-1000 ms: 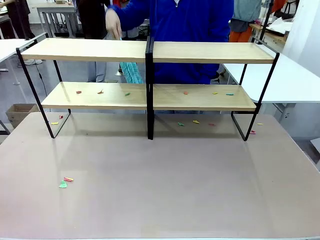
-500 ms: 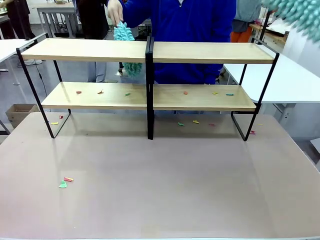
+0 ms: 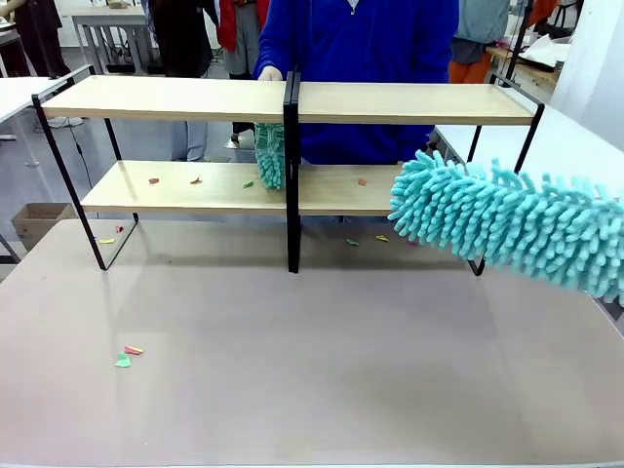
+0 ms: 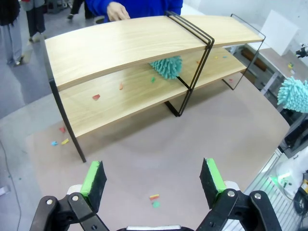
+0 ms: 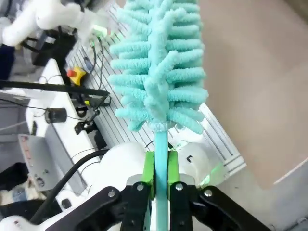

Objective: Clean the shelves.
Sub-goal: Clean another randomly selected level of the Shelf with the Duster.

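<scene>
Shelves (image 3: 175, 97) — coloured scraps (image 3: 153, 180) on lower board, teal duster (image 3: 270, 156) between tiers

Foreground: grey-brown tabletop (image 3: 312, 380), matte, evenly lit, with a soft sheen near centre.
Right edge of frame: white table (image 3: 575, 161), set at an angle.
Upper left: corner of another white table (image 3: 15, 93). Behind it stands a grey metal-framed table (image 3: 107, 24).
Left edge: open cardboard box (image 3: 34, 222) on the grey floor (image 3: 24, 166).
Top of frame: people standing farther back (image 3: 180, 29).
Upper right: cluttered bench (image 3: 541, 54).
</scene>
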`<action>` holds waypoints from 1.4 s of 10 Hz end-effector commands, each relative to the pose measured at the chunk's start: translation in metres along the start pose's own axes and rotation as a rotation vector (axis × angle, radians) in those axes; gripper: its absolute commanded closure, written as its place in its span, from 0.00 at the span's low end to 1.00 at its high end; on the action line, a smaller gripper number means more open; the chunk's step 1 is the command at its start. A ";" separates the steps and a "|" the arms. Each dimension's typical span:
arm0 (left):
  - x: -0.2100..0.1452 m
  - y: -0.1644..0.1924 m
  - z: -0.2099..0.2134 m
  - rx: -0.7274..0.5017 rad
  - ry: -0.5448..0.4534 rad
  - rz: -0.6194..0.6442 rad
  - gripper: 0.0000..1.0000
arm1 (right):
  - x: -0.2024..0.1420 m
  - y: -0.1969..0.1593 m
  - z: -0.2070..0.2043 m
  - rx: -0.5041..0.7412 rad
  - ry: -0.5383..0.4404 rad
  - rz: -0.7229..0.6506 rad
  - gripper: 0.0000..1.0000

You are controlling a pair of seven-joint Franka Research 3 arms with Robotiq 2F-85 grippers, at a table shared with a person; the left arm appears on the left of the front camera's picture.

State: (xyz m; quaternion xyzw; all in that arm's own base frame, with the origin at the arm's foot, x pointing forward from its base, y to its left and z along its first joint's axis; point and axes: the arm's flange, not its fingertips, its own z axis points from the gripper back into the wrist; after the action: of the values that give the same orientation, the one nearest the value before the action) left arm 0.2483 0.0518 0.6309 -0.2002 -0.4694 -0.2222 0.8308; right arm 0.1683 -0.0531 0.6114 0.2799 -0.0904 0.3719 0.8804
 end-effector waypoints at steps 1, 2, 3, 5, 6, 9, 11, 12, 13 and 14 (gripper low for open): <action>0.000 0.000 -0.001 -0.003 -0.001 0.003 0.00 | -0.018 0.001 0.025 0.027 -0.078 -0.013 0.88; 0.000 0.000 -0.001 -0.003 -0.001 0.003 0.00 | 0.000 0.000 0.000 0.000 0.000 0.000 0.88; 0.000 0.000 -0.001 -0.003 -0.001 0.003 0.00 | 0.029 -0.006 -0.030 -0.046 0.107 -0.036 0.88; 0.000 0.000 -0.001 -0.003 -0.001 0.003 0.00 | 0.070 -0.024 -0.066 -0.050 0.138 -0.064 0.88; 0.000 0.000 -0.001 -0.003 -0.001 0.003 0.00 | 0.081 -0.033 -0.073 -0.137 0.106 -0.110 0.88; 0.000 0.000 -0.001 -0.003 -0.001 0.003 0.00 | 0.087 -0.046 -0.077 -0.195 0.005 -0.165 0.88; 0.000 0.000 -0.001 -0.003 -0.001 0.003 0.00 | 0.088 -0.051 -0.079 -0.141 0.036 -0.152 0.88; 0.000 0.000 -0.001 -0.003 -0.001 0.003 0.00 | 0.074 -0.046 -0.065 -0.099 0.036 -0.154 0.88; 0.000 0.000 -0.001 -0.003 -0.001 0.003 0.00 | 0.068 -0.040 -0.062 -0.119 0.038 -0.163 0.88; 0.000 0.000 -0.001 -0.003 -0.001 0.003 0.00 | 0.059 -0.036 -0.057 -0.132 0.049 -0.174 0.88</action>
State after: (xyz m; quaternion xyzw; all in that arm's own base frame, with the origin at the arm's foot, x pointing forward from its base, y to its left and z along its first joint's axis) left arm 0.2482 0.0518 0.6310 -0.2002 -0.4695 -0.2222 0.8307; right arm 0.2446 -0.0015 0.5622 0.2245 -0.0724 0.3068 0.9221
